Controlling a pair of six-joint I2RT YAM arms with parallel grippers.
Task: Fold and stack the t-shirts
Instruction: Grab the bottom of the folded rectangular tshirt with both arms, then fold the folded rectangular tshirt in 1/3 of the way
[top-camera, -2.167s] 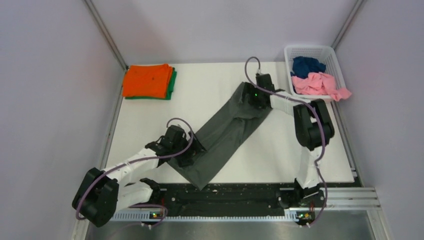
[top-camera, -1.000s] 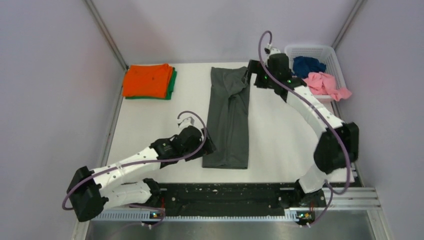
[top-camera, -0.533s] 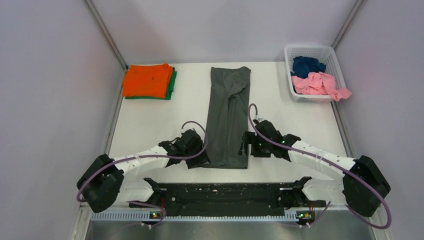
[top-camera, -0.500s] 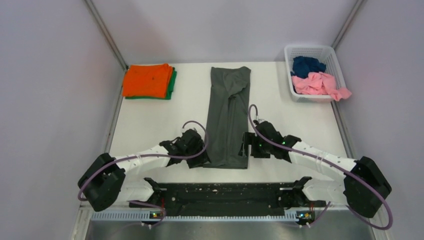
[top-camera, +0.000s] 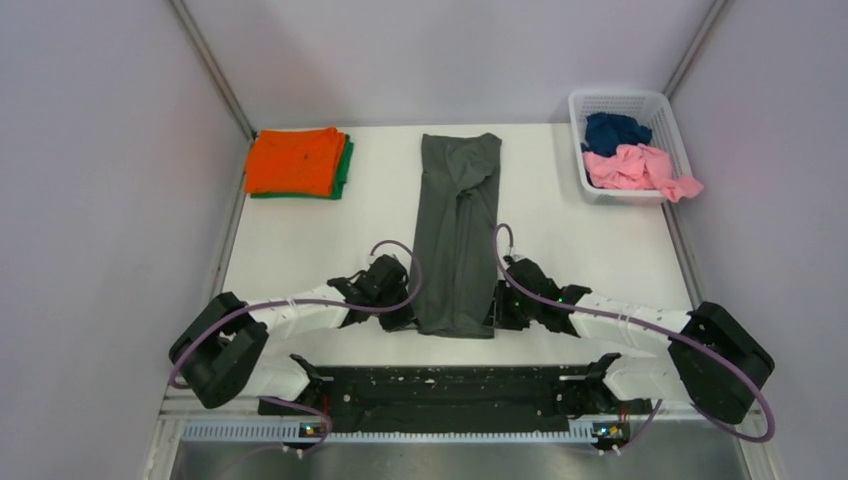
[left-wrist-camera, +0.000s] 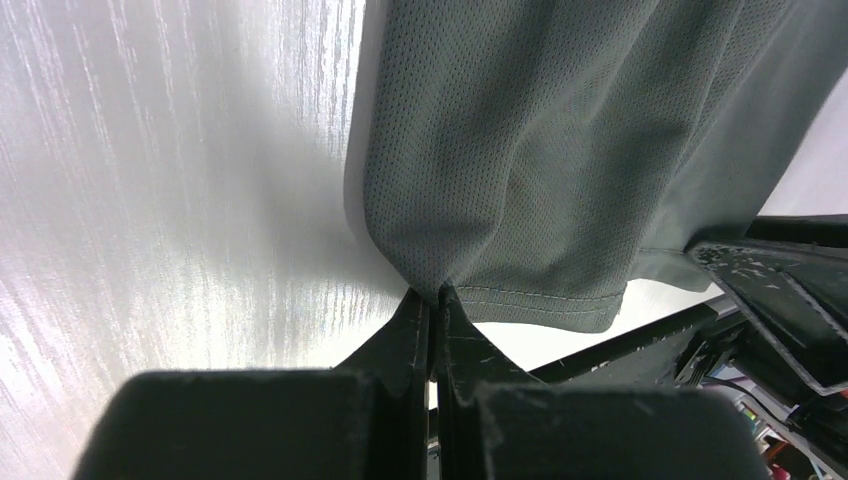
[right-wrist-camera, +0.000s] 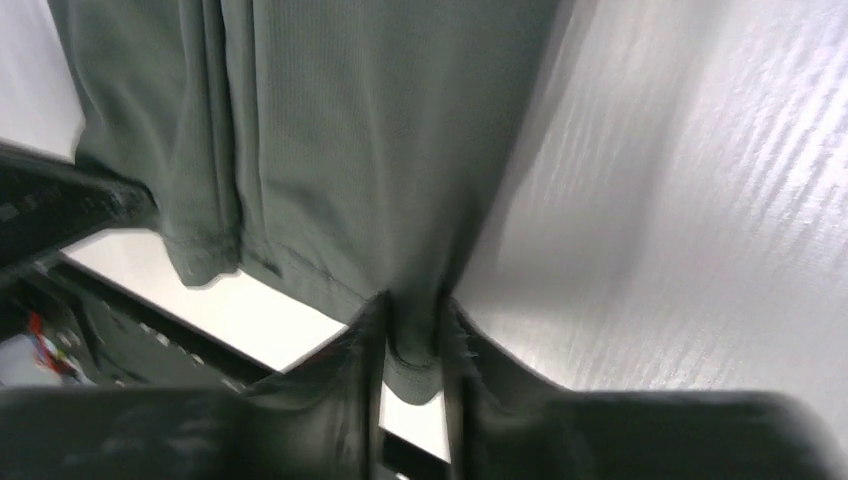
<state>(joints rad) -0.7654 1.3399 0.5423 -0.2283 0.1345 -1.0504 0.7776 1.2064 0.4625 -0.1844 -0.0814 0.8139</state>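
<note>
The dark grey t-shirt (top-camera: 458, 235) lies as a long narrow strip down the middle of the table, its hem toward me. My left gripper (top-camera: 412, 318) is at the near left corner; in the left wrist view its jaws (left-wrist-camera: 436, 295) are shut on a pinch of grey mesh cloth (left-wrist-camera: 520, 160). My right gripper (top-camera: 497, 313) is at the near right corner, and its jaws (right-wrist-camera: 412, 330) are closing on the hem edge of the shirt (right-wrist-camera: 330, 130), cloth filling the gap. An orange t-shirt (top-camera: 296, 160) lies folded on a green one (top-camera: 346, 170) at the far left.
A white lattice basket (top-camera: 655, 102) stands at the far right corner with a navy t-shirt (top-camera: 612, 130) and a pink t-shirt (top-camera: 640, 168) bundled inside, the pink one spilling over its rim. A black rail (top-camera: 450, 385) runs along the table's near edge just behind both grippers.
The right arm swung from the shirt's far end to its near right corner. Both grippers, open a second ago, are at the near corners, the left one closed and the right one still closing. The shirt, which lay slantwise, now lies straight.
</note>
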